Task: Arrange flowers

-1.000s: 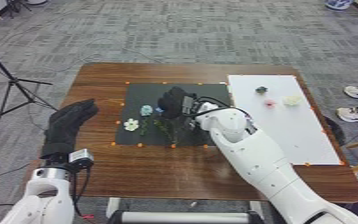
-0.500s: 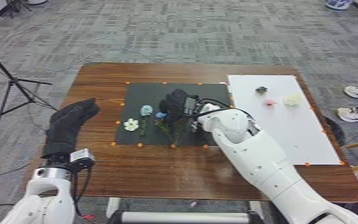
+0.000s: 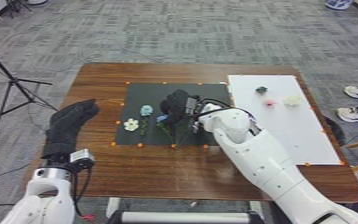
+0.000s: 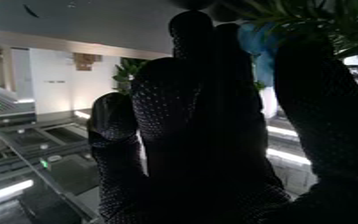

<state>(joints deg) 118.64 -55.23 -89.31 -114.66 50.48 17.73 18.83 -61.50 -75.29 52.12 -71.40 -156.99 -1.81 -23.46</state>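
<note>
While your right hand is over the dark mat on the brown counter, its fingers are curled, and the thumb is apart from them, with a gap between. In the right wrist view, you can see blue petals and green foliage near the fingertips; you cannot tell whether the hand touches either of them.

In the head view, you have a blue flower on the mat, just beside the right hand, its green stem running toward the mat's near edge. To the left of it is a pale blue flower, also on a green stem, and farther left and nearer you is a white flower.

Your left hand is at the left side of the counter, well apart from the flowers, its fingers extended forward and close together.

On the white board to the right, toward its far end, you have a dark flower, a pink flower nearer you, and a cream flower to the right of the pink one.
</note>
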